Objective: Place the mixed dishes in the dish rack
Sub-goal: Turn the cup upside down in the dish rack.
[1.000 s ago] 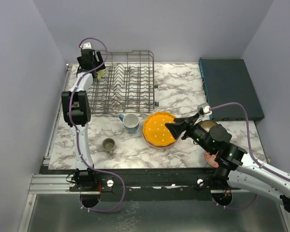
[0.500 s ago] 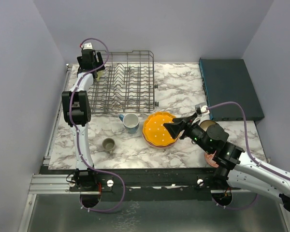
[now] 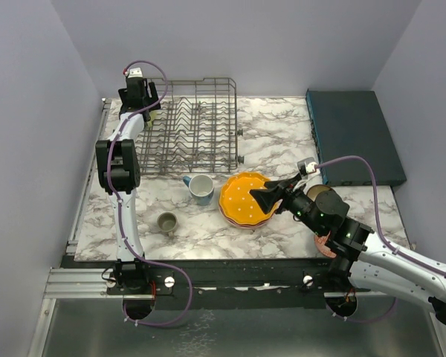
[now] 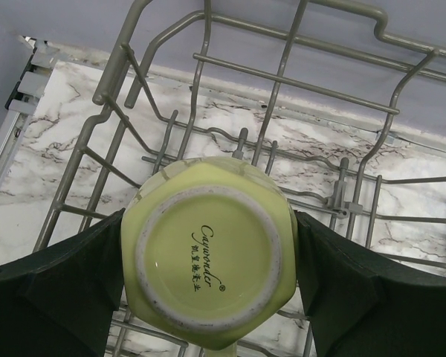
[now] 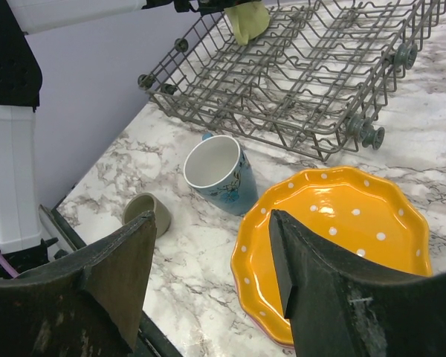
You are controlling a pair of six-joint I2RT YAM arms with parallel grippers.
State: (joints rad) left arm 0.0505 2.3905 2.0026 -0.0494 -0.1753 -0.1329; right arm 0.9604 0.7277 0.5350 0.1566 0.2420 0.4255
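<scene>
Marble-patterned surface [image 3: 275, 141] stretches open between the wire dish rack [image 3: 189, 126] and the teal box [image 3: 353, 134], seen from above. The left arm [image 3: 119, 167] reaches to the rack's far-left corner; the right end effector [image 3: 266, 198] hovers at the orange dotted plate's [image 3: 241, 197] right rim.

Left wrist: the left end effector [image 4: 208, 253] clamps a yellow-green mug [image 4: 208, 260], base toward the camera, over the rack's wires.

Right wrist: the fingers [image 5: 111, 275] stand spread apart, holding nothing, above the plate's edge; a blue mug [image 5: 215, 175] sits just beside the plate.

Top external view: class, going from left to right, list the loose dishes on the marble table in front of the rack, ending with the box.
Small grey-olive ceramic mug → blue-and-white ceramic mug → orange white-dotted scalloped plate → flat dark teal box.
</scene>
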